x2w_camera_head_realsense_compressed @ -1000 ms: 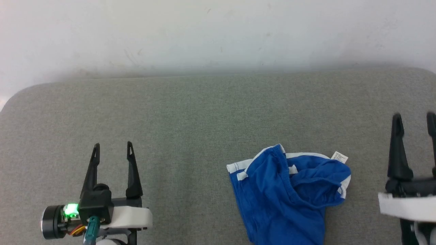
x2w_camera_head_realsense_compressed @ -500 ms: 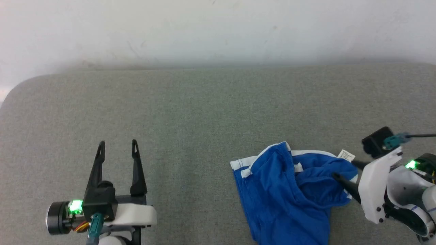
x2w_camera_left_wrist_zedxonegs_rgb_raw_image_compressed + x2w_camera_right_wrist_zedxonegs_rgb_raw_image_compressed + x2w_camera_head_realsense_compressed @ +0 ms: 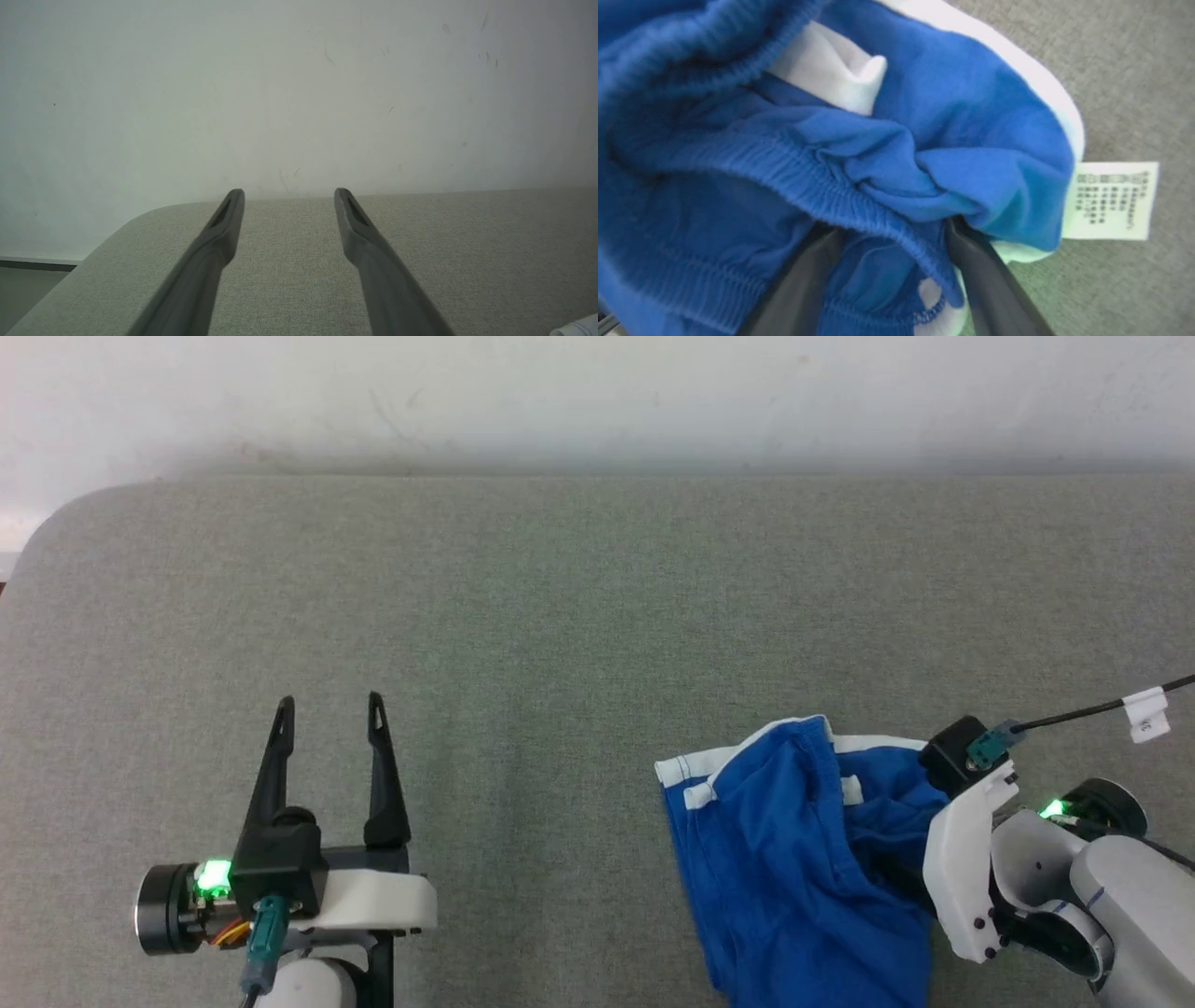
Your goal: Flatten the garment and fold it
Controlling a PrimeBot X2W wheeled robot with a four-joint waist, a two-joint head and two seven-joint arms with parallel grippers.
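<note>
The garment [image 3: 775,868], bright blue shorts with white hem bands, lies crumpled at the front right of the grey padded surface. My right gripper [image 3: 901,877] reaches into its right side from the right, fingertips buried in the cloth. In the right wrist view the right gripper [image 3: 892,233] stands open, its two dark fingers [image 3: 985,284] spread on either side of a fold of the gathered waistband [image 3: 794,172], and the garment [image 3: 948,102] shows its small white label [image 3: 1111,200] at the right edge. My left gripper [image 3: 329,709] is open and holds nothing at the front left, far from the shorts.
The grey padded surface [image 3: 560,616] runs back to a white wall [image 3: 597,392], with a rounded corner at the far left [image 3: 56,523]. My left gripper [image 3: 287,196] points toward that wall. A black cable with a white tag [image 3: 1146,709] trails from the right wrist.
My right gripper has turned and moved left, from beside the shorts into their right edge, and its wrist now covers the label in the head view. The head camera has shifted. The left gripper stays put.
</note>
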